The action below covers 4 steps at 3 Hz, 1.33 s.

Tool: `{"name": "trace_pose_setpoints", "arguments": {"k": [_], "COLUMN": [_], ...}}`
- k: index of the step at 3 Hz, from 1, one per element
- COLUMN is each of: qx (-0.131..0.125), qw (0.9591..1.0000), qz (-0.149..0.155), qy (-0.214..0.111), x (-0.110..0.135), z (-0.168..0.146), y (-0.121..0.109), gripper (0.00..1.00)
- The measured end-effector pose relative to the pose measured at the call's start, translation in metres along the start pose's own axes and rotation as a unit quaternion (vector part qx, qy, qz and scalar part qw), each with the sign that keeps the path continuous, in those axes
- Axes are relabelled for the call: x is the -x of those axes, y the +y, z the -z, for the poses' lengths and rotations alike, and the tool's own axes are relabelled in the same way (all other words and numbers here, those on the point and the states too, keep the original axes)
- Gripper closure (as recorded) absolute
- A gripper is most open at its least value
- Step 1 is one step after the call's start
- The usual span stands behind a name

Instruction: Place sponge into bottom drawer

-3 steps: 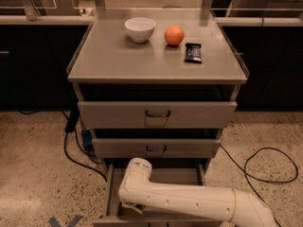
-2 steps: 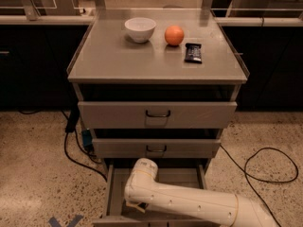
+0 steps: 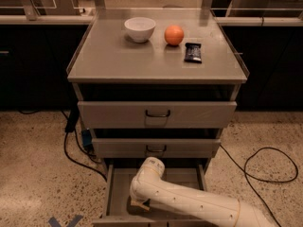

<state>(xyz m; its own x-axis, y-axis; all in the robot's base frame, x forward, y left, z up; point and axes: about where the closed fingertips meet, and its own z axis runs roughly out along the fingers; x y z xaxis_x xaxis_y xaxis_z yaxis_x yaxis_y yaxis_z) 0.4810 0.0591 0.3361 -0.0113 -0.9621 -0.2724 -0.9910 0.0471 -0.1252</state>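
Note:
The bottom drawer [image 3: 118, 193] is pulled open, its grey floor showing at the left. My white arm reaches in from the lower right and bends down into it. My gripper [image 3: 141, 205] is low inside the drawer near its front left, mostly hidden under the wrist. I cannot make out the sponge; only a small tan and dark edge shows under the wrist, and I cannot tell what it is.
The grey cabinet top [image 3: 109, 56] holds a white bowl [image 3: 140, 29], an orange ball [image 3: 174, 34] and a dark snack packet [image 3: 192, 52]. The two upper drawers [image 3: 157, 113] are shut. Black cables [image 3: 265, 167] lie on the floor on both sides.
My arm's bend has shifted slightly to the right over the bottom drawer. Everything on the cabinet top has stayed put.

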Motion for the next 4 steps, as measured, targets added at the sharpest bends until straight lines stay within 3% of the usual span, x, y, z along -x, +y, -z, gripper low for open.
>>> {"name": "trace_pose_setpoints", "arguments": {"k": [1, 4], "qx": [0.000, 0.000], "qw": [1.0000, 1.0000], "qz": [0.000, 0.000], "qy": [0.000, 0.000], "x": [0.0000, 0.0000], "z": [0.0000, -0.0001], "y": [0.0000, 0.0000], "gripper": [0.81, 0.03]}}
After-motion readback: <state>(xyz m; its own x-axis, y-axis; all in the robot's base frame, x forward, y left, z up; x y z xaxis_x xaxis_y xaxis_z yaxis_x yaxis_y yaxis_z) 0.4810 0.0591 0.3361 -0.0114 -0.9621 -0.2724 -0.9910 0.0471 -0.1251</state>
